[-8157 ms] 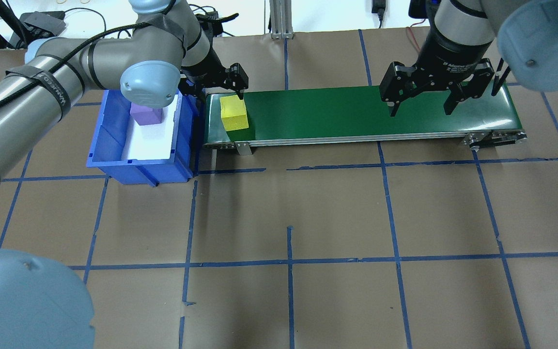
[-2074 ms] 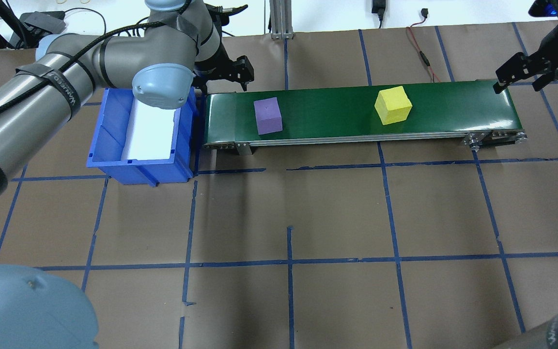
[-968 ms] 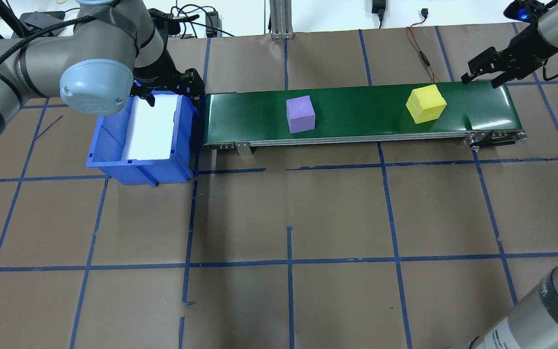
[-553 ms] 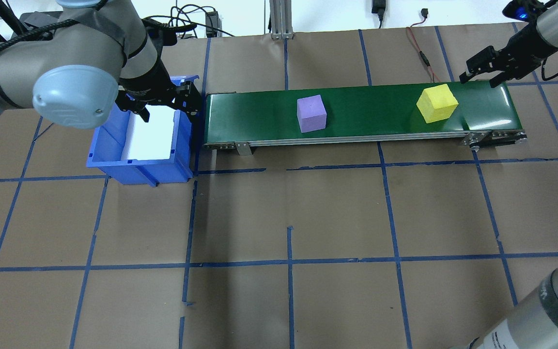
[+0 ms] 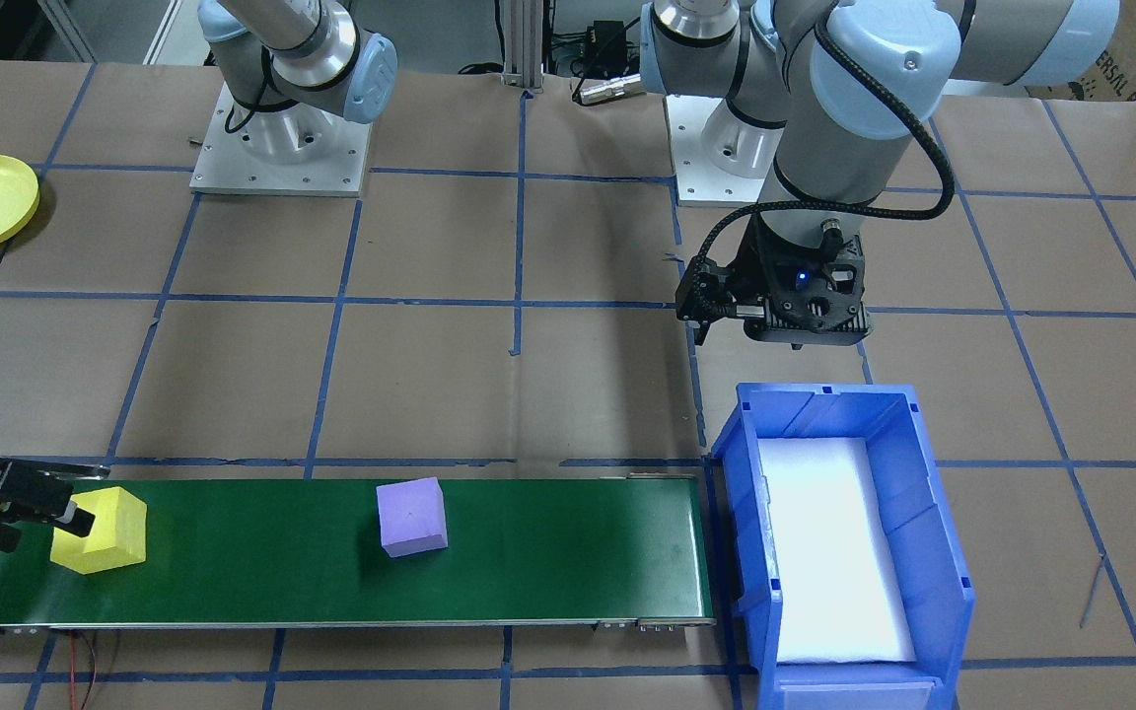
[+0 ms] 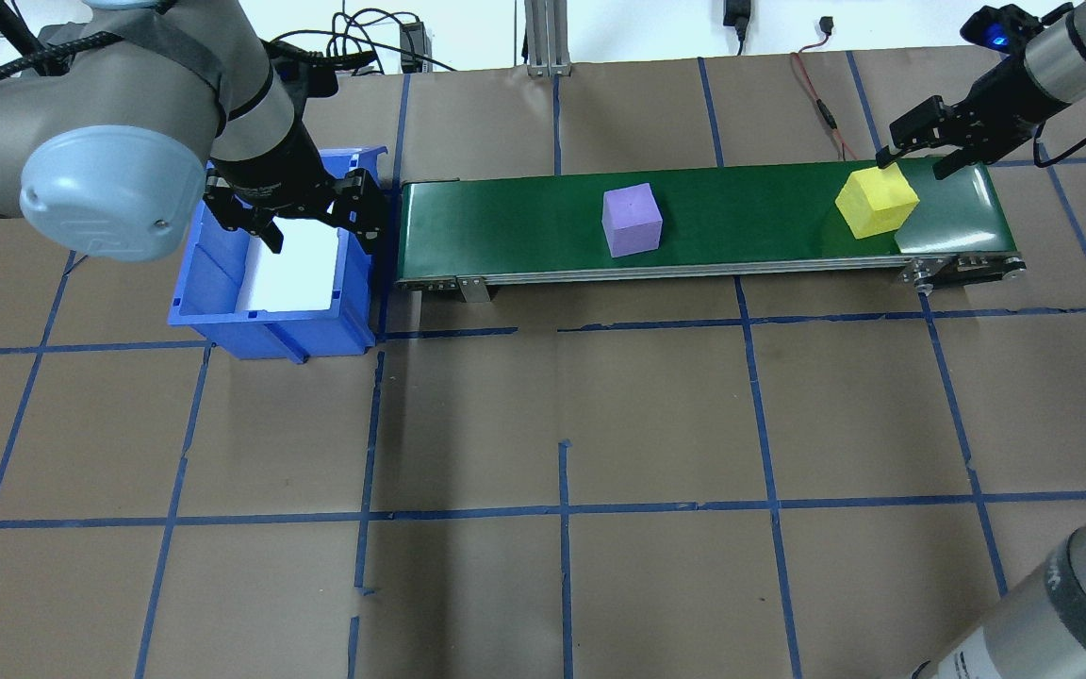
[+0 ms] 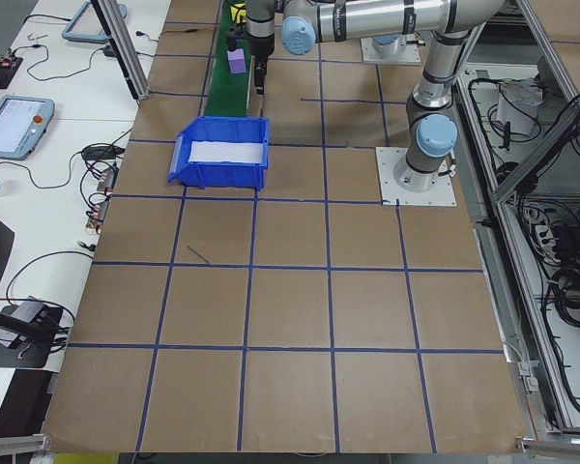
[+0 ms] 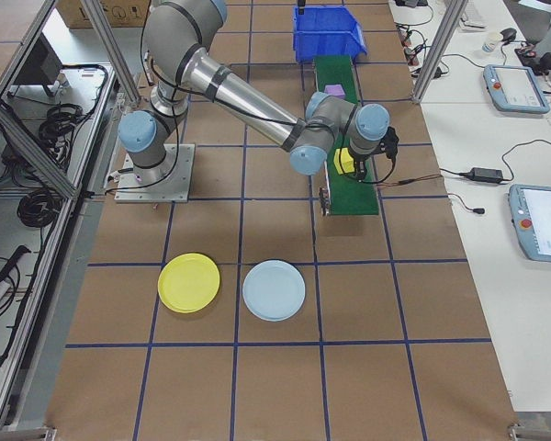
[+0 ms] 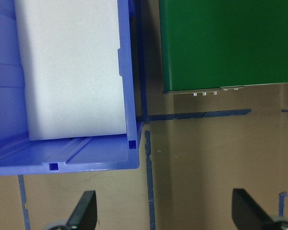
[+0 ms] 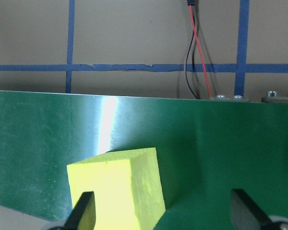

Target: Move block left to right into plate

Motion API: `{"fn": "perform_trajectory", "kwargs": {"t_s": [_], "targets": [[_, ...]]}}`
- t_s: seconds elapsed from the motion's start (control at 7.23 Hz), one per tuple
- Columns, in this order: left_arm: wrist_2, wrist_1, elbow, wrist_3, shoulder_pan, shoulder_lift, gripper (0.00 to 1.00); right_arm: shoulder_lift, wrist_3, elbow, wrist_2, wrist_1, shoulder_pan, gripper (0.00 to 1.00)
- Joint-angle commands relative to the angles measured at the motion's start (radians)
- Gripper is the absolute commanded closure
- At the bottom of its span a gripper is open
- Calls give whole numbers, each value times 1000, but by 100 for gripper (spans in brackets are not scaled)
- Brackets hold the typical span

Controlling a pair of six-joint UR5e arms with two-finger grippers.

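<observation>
A yellow block [image 6: 876, 201] rides near the right end of the green conveyor belt [image 6: 741, 203], and a purple block [image 6: 633, 220] sits mid-belt. My right gripper [image 6: 915, 162] hangs open just over the yellow block's far side. In the right wrist view the yellow block [image 10: 120, 191] is by the left finger, partly inside the open right gripper [image 10: 163, 211]. My left gripper [image 6: 317, 231] is open and holds nothing, above the blue bin [image 6: 222, 321]. A yellow plate [image 8: 189, 282] and a light blue plate [image 8: 274, 290] lie on the table beyond the belt's right end.
The blue bin [image 5: 755, 552] has only a white foam liner inside and stands just short of the belt's left end. A red cable [image 10: 199, 52] runs behind the belt's right end. The brown, blue-taped table stretches wide in front of the belt.
Both blocks have travelled right along the belt. The right gripper has come down closer to the yellow block. The left gripper has drifted back over the bin.
</observation>
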Motion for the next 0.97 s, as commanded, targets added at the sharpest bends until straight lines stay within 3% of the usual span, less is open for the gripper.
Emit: {"fn": "perform_trajectory", "kwargs": {"t_s": [0.0, 0.28, 0.41, 0.55, 0.69, 0.83], "targets": [[0, -3, -5, 5, -4, 1, 0, 5, 0, 4, 2, -23, 2, 0], [0, 0, -3, 8, 2, 1, 0, 18, -35, 45, -15, -87, 2, 0], [0, 1, -3, 8, 4, 1, 0, 16, -65, 72, -53, -112, 2, 1], [0, 1, -3, 8, 5, 1, 0, 13, -143, 80, -146, -119, 2, 25], [-2, 1, -3, 8, 7, 1, 0, 7, -194, 79, -207, -117, 2, 61], [-3, 1, -5, 7, 5, -1, 0, -4, -199, 82, -219, -115, 0, 65]]}}
